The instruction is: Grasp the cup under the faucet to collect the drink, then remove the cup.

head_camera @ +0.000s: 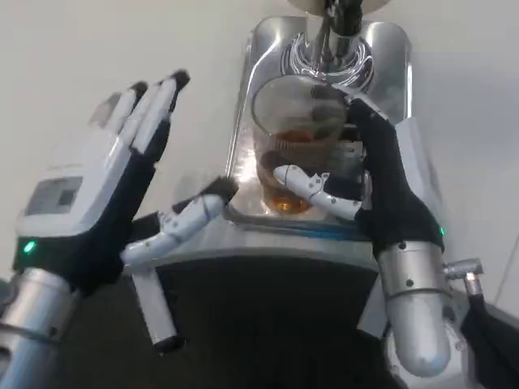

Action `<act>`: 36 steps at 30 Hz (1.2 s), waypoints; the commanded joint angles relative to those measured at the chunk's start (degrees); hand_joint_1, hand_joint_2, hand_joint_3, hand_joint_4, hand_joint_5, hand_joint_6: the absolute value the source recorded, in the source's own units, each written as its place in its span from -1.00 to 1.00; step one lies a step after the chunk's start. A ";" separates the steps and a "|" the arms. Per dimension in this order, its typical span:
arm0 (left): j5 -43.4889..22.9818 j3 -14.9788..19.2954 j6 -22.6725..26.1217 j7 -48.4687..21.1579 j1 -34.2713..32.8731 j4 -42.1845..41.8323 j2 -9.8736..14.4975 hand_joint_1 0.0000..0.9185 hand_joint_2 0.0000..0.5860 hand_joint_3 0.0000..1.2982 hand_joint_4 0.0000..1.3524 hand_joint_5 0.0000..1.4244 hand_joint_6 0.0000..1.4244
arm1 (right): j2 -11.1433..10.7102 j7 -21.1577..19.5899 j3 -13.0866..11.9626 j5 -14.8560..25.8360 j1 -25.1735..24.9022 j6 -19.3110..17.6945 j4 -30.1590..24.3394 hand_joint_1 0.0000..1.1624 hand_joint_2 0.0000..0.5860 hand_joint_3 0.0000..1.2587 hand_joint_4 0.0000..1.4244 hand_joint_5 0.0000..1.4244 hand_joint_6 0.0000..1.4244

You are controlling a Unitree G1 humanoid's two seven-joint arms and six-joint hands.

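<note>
Half-full and slippery, the cup (297,146) sat under the faucet (340,24), right hand (381,186) fingers wrapping its middle, left hand (113,178) fingers spread.

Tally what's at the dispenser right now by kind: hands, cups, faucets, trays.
Hands: 2, left hand and right hand
Cups: 1, cup
Faucets: 1, faucet
Trays: 1, tray
Total: 5
</note>
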 commanded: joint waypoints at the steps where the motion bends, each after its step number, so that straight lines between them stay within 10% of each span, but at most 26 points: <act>1: 3.41 1.52 2.14 -2.60 3.42 -1.12 3.04 -1.00 -0.48 -1.00 -1.00 -1.00 -1.00 | -0.64 1.98 0.35 0.00 2.26 -0.63 -5.00 1.00 0.49 0.18 0.04 0.09 0.42; 9: 15.31 1.15 7.54 -6.27 7.76 -3.00 6.82 -1.00 -0.52 -1.00 -1.00 -1.00 -1.00 | -3.13 7.44 0.44 0.75 6.41 -0.72 -12.20 1.00 0.55 0.14 0.02 0.08 0.39; 36: 15.27 -0.94 -2.01 -5.84 6.61 -3.86 9.73 -1.00 -0.60 -1.00 -1.00 -1.00 -1.00 | -9.02 24.52 -2.05 8.91 26.73 4.55 -42.32 1.00 0.88 -0.06 -0.20 -0.03 0.27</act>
